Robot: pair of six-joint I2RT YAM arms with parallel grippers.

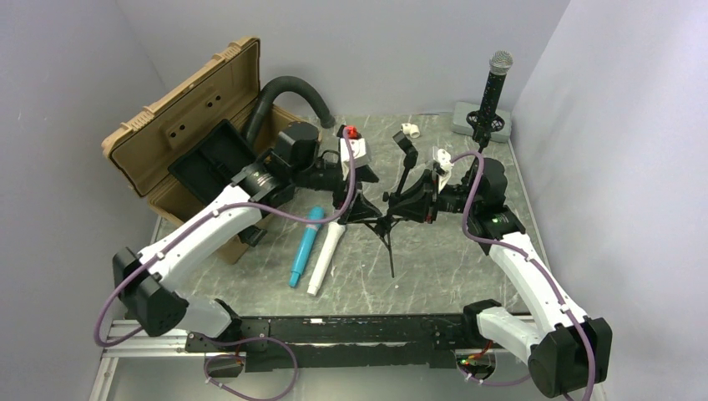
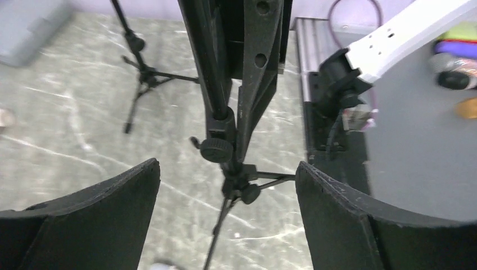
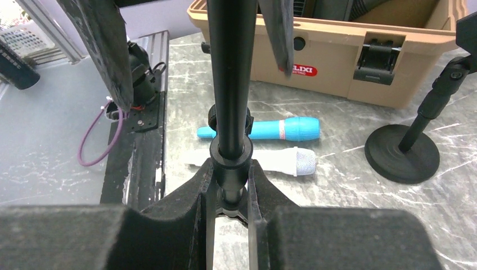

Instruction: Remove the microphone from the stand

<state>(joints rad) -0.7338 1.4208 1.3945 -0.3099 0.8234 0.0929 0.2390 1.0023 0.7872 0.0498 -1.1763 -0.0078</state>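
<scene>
Your right gripper (image 3: 229, 175) is clamped tight on the pole of a bare tripod (image 3: 230, 84) at mid-table. Your left gripper (image 2: 226, 166) is spread wide, with a finger on either side of that tripod and neither touching it. The microphone (image 1: 494, 83) sits upright in its stand (image 1: 481, 132) at the far right corner, well apart from both grippers. A blue mic (image 1: 304, 246) and a white mic (image 1: 327, 259) lie just left of the tripod. A tan case (image 1: 167, 125) stands open at the left.
</scene>
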